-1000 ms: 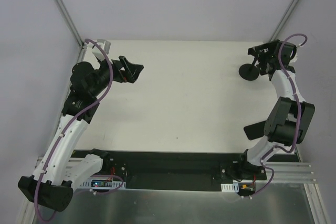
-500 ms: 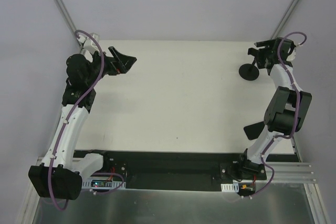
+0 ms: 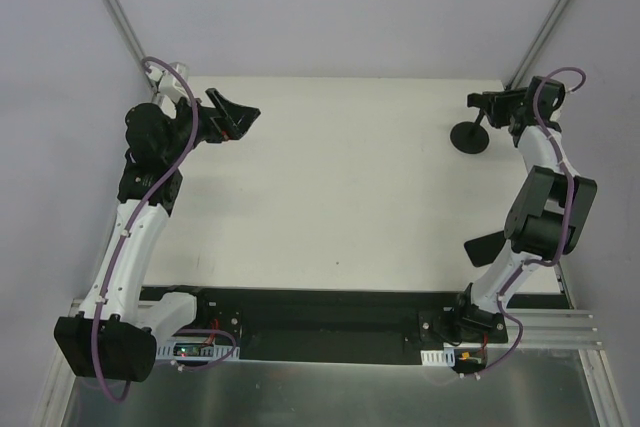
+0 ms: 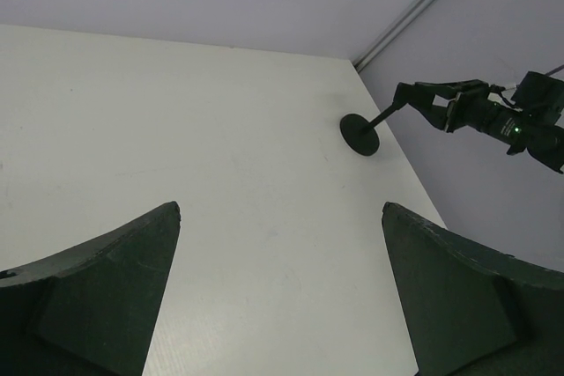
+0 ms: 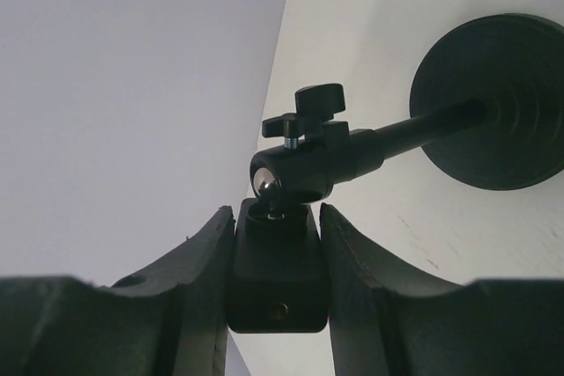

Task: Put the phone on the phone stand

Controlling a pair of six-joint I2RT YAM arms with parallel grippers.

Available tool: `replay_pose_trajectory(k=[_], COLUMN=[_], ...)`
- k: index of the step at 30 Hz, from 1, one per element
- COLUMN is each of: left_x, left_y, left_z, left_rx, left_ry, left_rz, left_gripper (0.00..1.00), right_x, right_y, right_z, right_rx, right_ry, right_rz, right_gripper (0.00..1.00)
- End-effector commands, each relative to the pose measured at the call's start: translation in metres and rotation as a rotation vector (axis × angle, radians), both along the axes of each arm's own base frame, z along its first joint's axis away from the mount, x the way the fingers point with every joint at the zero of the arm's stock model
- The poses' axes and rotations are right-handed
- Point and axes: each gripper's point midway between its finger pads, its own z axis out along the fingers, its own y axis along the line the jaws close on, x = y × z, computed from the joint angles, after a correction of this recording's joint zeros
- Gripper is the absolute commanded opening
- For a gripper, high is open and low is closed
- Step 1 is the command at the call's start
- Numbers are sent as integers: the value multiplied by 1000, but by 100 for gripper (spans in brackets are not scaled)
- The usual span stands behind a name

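The phone stand (image 3: 471,137) is black, its round disc base on the table's far right corner. It also shows in the left wrist view as the stand (image 4: 359,134). My right gripper (image 3: 490,104) is shut on its clamp head (image 5: 278,270), with one finger against each side of the block. The post and disc base (image 5: 493,103) reach away from the right gripper (image 5: 277,217). A flat black slab (image 3: 487,247), seemingly the phone, lies half hidden by the right arm's elbow. My left gripper (image 3: 245,122) hangs open over the far left of the table, and the left gripper (image 4: 280,207) has nothing between its fingers.
Purple-grey walls close in the white table (image 3: 340,187) at the back and on both sides. Metal frame posts (image 3: 120,17) rise at the far corners. The arm bases and a black rail (image 3: 320,322) run along the near edge.
The right gripper has closed onto the stand's clamp head and shifted the stand slightly left. The left arm pulled back toward the far left earlier and has held nearly still since.
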Motion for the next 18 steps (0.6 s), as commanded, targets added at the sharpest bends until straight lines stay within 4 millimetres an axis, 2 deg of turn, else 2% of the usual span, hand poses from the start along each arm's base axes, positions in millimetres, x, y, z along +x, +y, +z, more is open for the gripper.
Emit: replay_pose_trajectory(k=[1,2,3,5,6,8,9,11,12,14,15,17,18], left_x=[-11,-12,-12,-13,-14,-12,-11,-9,-8,-9,-8,-10,-9], left_y=[2,3,4,6,6,7,8,10,11,13,15,18,20], left_z=[29,29,30,31,32,29,29,26,25,24,24,25,25], left_rx=[8,13,16,21,22,25,28,34,37,47,50,60,64], left_ry=[-116,-123,-129,-135,-136,-132,-132,-124,-122,-126,-129,-139,-143], left_rz=[-4,4,10,20,20,26,30,48,53,63,79,94,108], left_gripper=[96,97,97,98,97,97,97,97,97,97,97,98,98], right_x=[-24,-42,-51,-77,-90,-112,-127,-142,-157,-167,-179,-183,-194], right_y=[68,83,111,146,181,212,245,274,302,327,350,370,387], right_z=[87,95,100,105,105,116,108,109,103,98,96,88,86], right_rx=[3,-34,-47,-66,-88,-131,-136,-138,-117,-105,-97,-77,-54], right_ry=[-207,-229,-248,-277,-291,-331,-326,-350,-346,-360,-370,-384,-393], right_rz=[252,294,358,450,533,591,669,725,790,841,896,937,990], right_gripper=[1,1,1,1,1,1,1,1,1,1,1,1,1])
